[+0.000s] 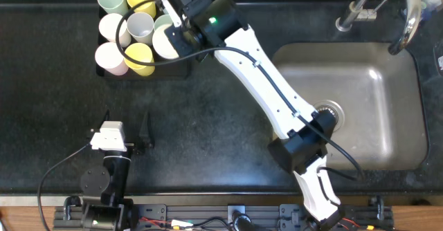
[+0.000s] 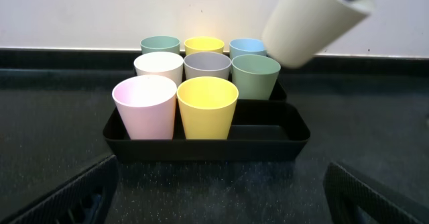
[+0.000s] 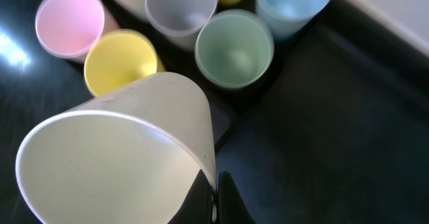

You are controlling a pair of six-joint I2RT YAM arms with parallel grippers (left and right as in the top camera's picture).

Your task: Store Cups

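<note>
Cream cup [image 3: 120, 150] is pinched at its rim by the right gripper [image 3: 214, 198], tilted above the black tray [image 2: 201, 150] at 11 o'clock on the counter [image 1: 208, 120]. Eight cups [image 2: 206, 106] are in, and I'd say only the 5 o'clock corner slot is left. Left gripper [image 2: 214, 197] sits at 7 o'clock, fingers apart.

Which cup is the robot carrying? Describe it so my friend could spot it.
Left of the sink, a black tray sits at the back of the counter. Over it, the right pincer holds a cream cup. Unlike the eight standing cups, it is tilted and in the air.
</note>
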